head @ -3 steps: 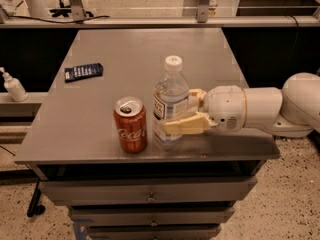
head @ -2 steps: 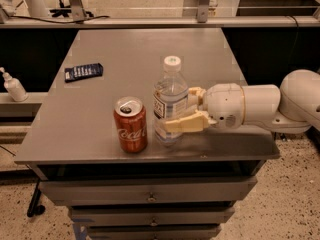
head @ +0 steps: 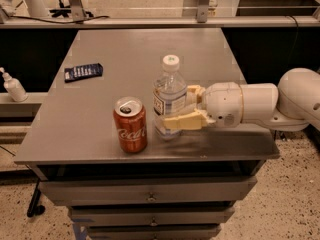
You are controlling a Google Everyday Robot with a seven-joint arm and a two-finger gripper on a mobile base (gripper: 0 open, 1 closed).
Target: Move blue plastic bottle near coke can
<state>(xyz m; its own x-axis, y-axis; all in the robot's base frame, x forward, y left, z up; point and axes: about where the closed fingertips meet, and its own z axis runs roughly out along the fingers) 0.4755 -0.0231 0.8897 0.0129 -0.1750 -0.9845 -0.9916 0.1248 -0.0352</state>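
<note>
The blue plastic bottle [head: 169, 91] stands upright on the grey table [head: 100, 109], a little right of the middle near the front. It is clear with a white cap and a white-and-blue label. The red coke can [head: 131, 124] stands upright just to the bottle's left, a small gap apart. My gripper [head: 175, 106] reaches in from the right. Its cream fingers [head: 184, 120] lie against the front and back of the bottle's lower half, opening around it. The bottle's base rests on the table.
A dark flat packet [head: 83, 71] lies at the table's back left. A small white pump bottle [head: 13, 86] stands on a ledge off the left side. The table's front edge is close below the can. Drawers sit under the tabletop.
</note>
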